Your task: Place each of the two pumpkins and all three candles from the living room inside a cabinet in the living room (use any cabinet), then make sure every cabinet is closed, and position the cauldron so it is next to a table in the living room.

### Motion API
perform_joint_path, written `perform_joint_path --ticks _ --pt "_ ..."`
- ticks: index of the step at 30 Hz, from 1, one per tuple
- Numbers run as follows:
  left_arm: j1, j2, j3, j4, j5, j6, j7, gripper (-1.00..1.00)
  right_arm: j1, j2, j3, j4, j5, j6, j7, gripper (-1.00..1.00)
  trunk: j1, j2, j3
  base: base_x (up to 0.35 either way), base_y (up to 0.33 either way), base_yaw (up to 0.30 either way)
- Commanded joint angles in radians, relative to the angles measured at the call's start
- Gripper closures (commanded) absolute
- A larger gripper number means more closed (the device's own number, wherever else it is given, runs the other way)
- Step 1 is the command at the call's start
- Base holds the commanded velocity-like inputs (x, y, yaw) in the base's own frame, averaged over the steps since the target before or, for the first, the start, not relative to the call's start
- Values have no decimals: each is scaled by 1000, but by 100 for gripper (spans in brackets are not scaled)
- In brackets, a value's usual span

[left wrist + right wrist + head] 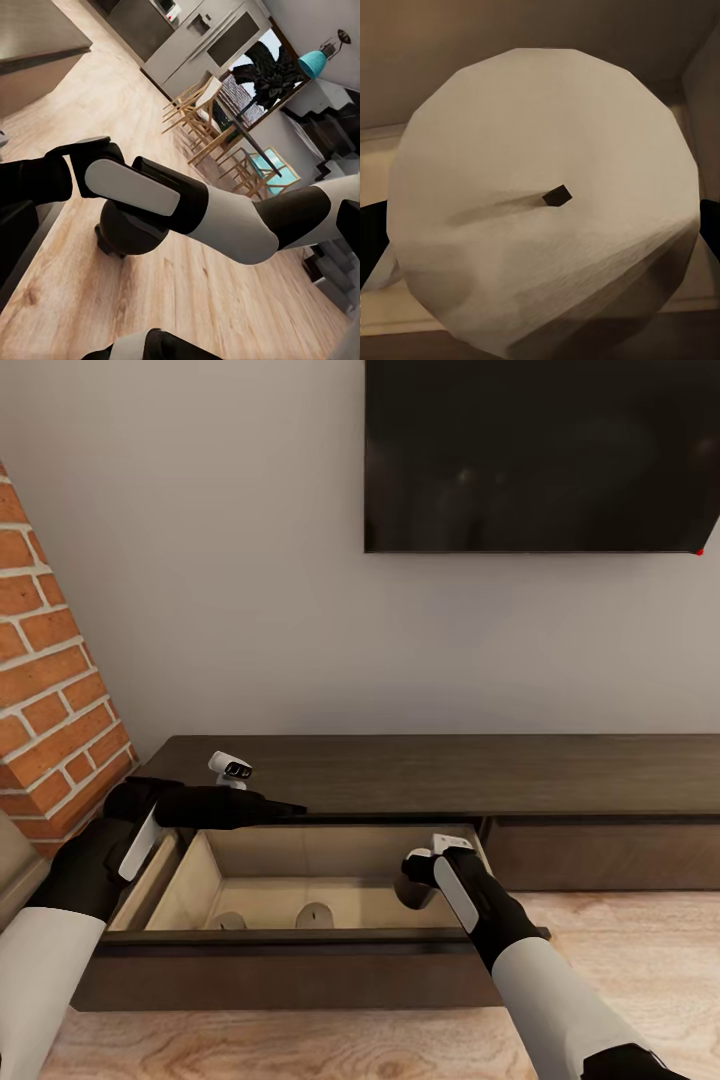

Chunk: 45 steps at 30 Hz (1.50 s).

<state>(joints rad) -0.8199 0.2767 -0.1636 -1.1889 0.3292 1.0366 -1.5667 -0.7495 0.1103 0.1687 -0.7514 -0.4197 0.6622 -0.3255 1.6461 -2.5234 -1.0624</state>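
Candles were the business at this moment: two pale ones (pixel 315 915) already stood on the beige floor of the open drawer of the cabinet (pixel 600 772), near its front wall, and a third candle (pixel 544 202) sat in the right gripper (pixel 418 872), seen end-on w/ its dark wick stub near the middle. In the right wrist view the black fingers (pixel 710 225) showed at either edge of the wax, so that claw was clamped on the candle, low inside the drawer's right end.

Left gripper (pixel 285 810) was stretched along the drawer's back edge, just under the cabinet top, beside a small white camera gadget (pixel 230 767). Its jaws were wide open; nothing visible in them.

Step in hand, as I judged it: setting the third candle down. To do it well: lower till the base meets the drawer floor, keep it upright, keep it apart from the other two and off the right wall, then part the fingers and lift straight up so it isn't tipped. Drawer front (pixel 300 950) would need clearing of both arms before closing.

Pumpkins and cauldron weren't part of this step. Above hung a dark TV (pixel 540 455); brick wall (pixel 50 690) on the left.
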Motion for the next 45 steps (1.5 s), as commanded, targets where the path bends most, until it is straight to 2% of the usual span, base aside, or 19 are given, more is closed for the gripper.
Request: perform_joint_path --ticks 1,4,10,16,24,31,37,45 --pt "-1 1 -2 0 1 11 -4 -100 -1 0 3 0 -11 2 -10 100 0 0 -1 1 3 0" --pt "-1 1 -2 0 1 11 -4 -100 -1 1 3 3 -10 2 -10 100 0 0 -1 0 2 0" --pt "-1 1 -2 -1 1 11 -4 -100 -1 3 3 6 -10 2 -10 100 2 -2 -24 0 0 0" --pt "-1 1 -2 -5 1 11 -4 -100 -1 3 3 8 -10 2 -10 100 2 -2 -24 0 0 0" --pt "-1 1 -2 -6 1 11 -4 -100 -1 3 3 9 -10 2 -10 100 6 -4 -55 0 0 0" --pt "-1 1 -2 -6 1 11 -4 -100 -1 3 2 9 -10 2 -10 100 6 -4 -55 0 0 0" --pt "-1 1 -2 -5 23 11 -4 -100 -1 3 3 9 -10 2 -10 100 6 -4 -55 9 1 0" --pt "-1 2 -2 -5 28 11 -4 -100 -1 3 3 9 -10 2 -10 100 6 -4 -55 102 17 0"
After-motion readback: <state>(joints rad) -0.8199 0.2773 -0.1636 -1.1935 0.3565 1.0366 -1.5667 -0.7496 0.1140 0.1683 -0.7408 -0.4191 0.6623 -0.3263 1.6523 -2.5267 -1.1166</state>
